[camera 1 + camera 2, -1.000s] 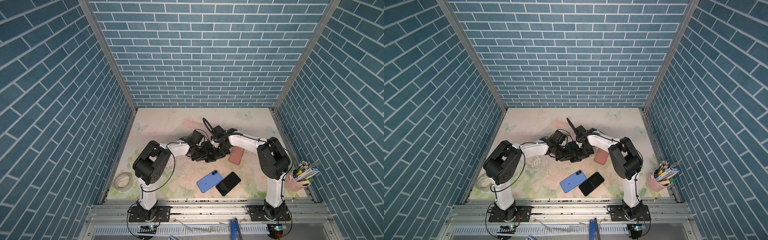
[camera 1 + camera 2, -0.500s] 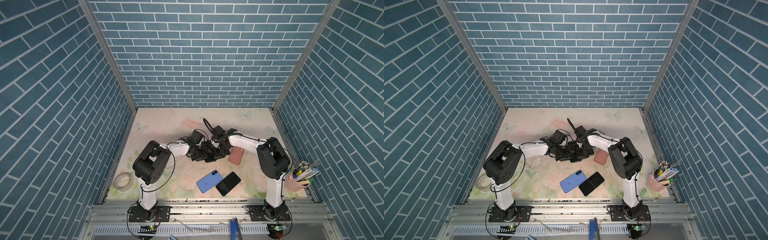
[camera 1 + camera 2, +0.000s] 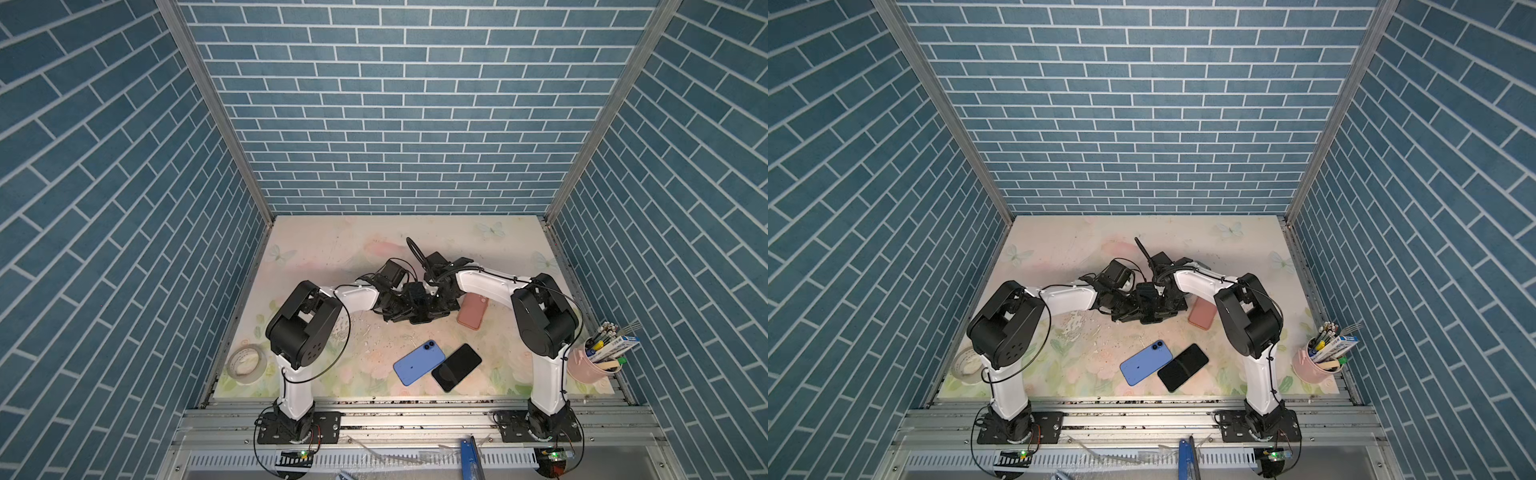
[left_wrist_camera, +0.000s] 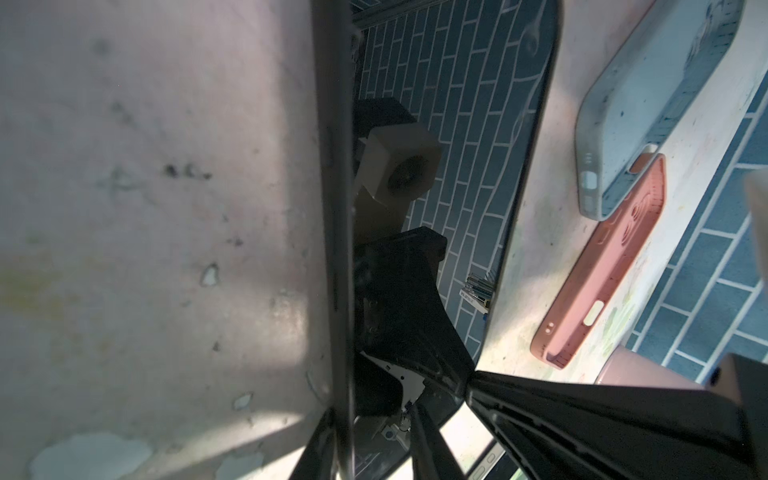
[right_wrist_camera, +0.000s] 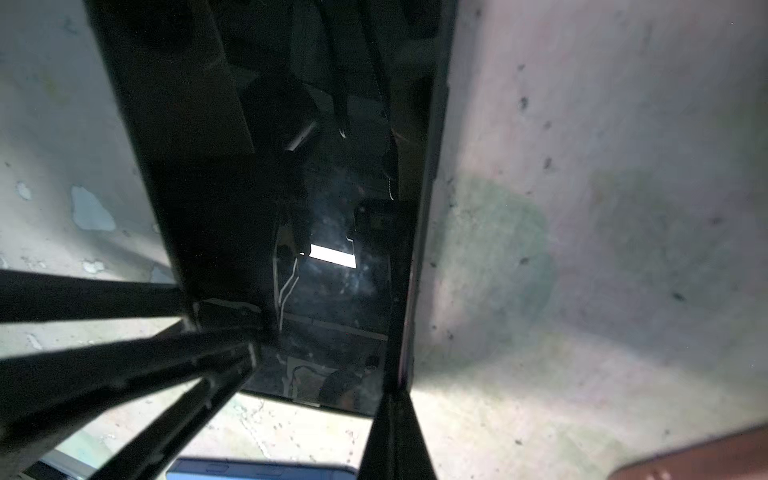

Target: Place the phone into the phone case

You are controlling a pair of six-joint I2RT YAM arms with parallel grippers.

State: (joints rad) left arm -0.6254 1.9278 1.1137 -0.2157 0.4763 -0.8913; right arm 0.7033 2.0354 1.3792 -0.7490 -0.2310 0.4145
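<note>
Black phone (image 4: 478, 124) — between both jaws

Free mat (image 3: 316, 245) behind, pink case (image 3: 472, 311) alongside

In both top views, where arms meet is black clutter; held phone (image 4: 478, 145) can't be made out there. Pink case (image 3: 471, 313) partly under rt arm (image 3: 486, 286). Cup (image 3: 588, 370) contents too small to ID. Blue phone (image 5: 257, 471) cut by rt wrist view's edge. Pale case (image 4: 644, 104) cut by left wrist view's edge.
</note>
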